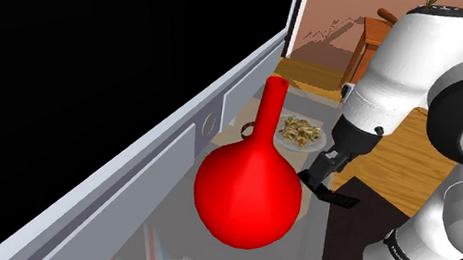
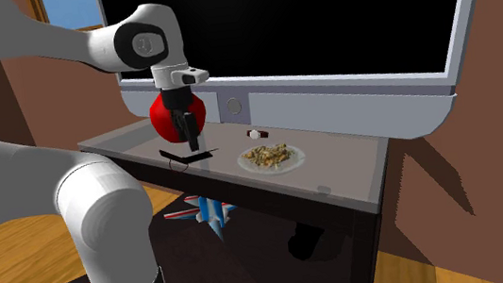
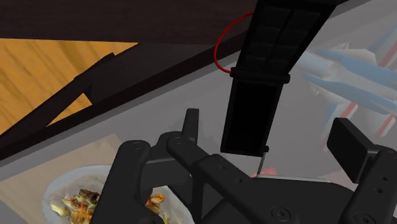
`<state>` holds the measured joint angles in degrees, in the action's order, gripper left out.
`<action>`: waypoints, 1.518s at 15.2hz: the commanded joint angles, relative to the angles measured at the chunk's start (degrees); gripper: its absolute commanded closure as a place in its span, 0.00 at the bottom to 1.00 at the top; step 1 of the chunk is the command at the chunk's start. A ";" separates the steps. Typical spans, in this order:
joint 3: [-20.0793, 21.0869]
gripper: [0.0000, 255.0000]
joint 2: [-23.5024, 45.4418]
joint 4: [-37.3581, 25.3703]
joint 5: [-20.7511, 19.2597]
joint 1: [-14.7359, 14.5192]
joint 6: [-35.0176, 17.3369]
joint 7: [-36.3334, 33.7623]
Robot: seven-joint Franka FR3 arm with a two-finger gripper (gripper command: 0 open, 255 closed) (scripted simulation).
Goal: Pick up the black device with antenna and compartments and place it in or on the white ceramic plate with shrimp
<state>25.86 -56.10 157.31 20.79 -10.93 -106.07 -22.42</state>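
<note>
The black device [image 2: 187,155] lies flat on the glass table near its front edge, a long slab with ribbed compartments [image 3: 280,38] and a thin antenna [image 3: 261,162] at one end. My gripper [image 2: 188,138] hangs just over it, open, its fingers [image 3: 353,145] standing apart on either side of the antenna end without clasping it. In the shoulder view the gripper [image 1: 319,171] is right above the device [image 1: 338,198]. The white plate with shrimp [image 1: 300,132] sits a short way beyond, also visible beside the hand [image 3: 63,194] and to the second exterior view's right of the device [image 2: 272,158].
A big red round vase [image 1: 247,192] with a tall neck stands close behind the gripper. A large black screen [image 2: 324,25] on a grey base runs along the table's back. A toy plane [image 2: 205,212] lies under the glass top [image 2: 356,168]. A small white object [image 2: 256,135] sits near the plate.
</note>
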 commanded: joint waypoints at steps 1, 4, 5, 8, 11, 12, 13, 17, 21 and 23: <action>0.51 0.00 0.18 1.10 0.48 -0.10 -1.47 -0.07; 1.43 0.00 0.85 3.02 1.35 -0.37 -4.03 0.03; 1.75 0.00 1.12 3.64 1.65 -0.46 -4.91 0.07; 1.94 0.00 1.29 3.99 1.82 -0.51 -5.42 0.09; 1.94 0.00 1.29 3.99 1.82 -0.51 -5.42 0.09; 1.94 0.00 1.29 3.99 1.82 -0.51 -5.42 0.09; 1.93 0.00 1.29 3.98 1.81 -0.51 -5.41 0.09; 1.93 1.00 1.29 3.98 1.81 -0.51 -5.41 0.09; 1.93 1.00 1.29 3.98 1.81 -0.51 -5.41 0.09; 1.94 1.00 1.29 3.99 1.82 -0.51 -5.42 0.09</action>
<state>27.79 -54.81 161.30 22.61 -11.44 -111.49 -22.33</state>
